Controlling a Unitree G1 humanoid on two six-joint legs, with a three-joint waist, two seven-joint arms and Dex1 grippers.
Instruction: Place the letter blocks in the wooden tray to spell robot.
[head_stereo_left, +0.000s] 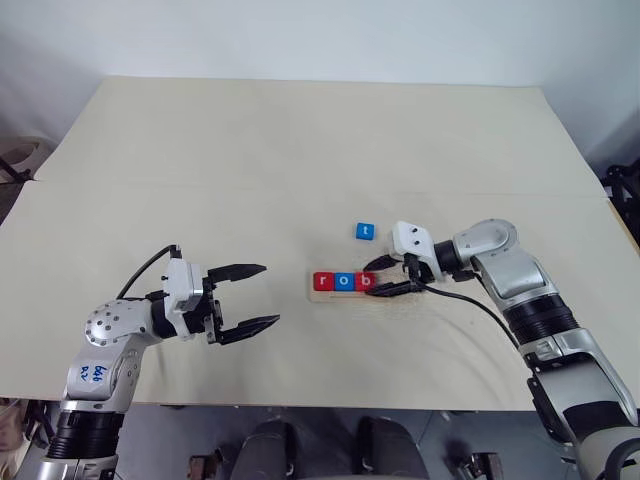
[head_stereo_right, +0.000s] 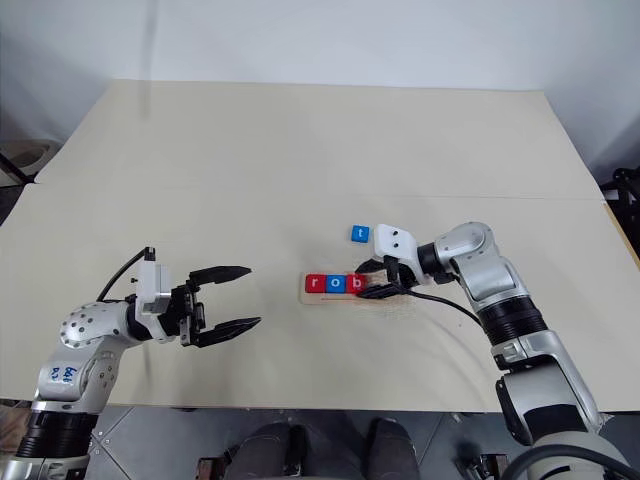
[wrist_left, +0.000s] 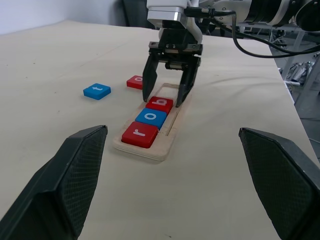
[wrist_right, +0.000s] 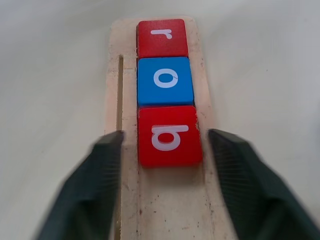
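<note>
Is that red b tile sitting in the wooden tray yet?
Yes. The red b tile lies flat in the wooden tray, with open fingers either side.

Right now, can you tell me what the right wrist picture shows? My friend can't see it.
A pale wooden tray holds three letter blocks in a row: red r, blue o, red b. The right gripper is open, one black finger each side of the b block.

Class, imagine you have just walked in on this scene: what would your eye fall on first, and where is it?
First, the wooden tray near the table's middle, holding a red r block, a blue o block and a red b block in a row. The right gripper stands open astride the b block. A blue t block lies loose on the table just beyond the tray.
</note>
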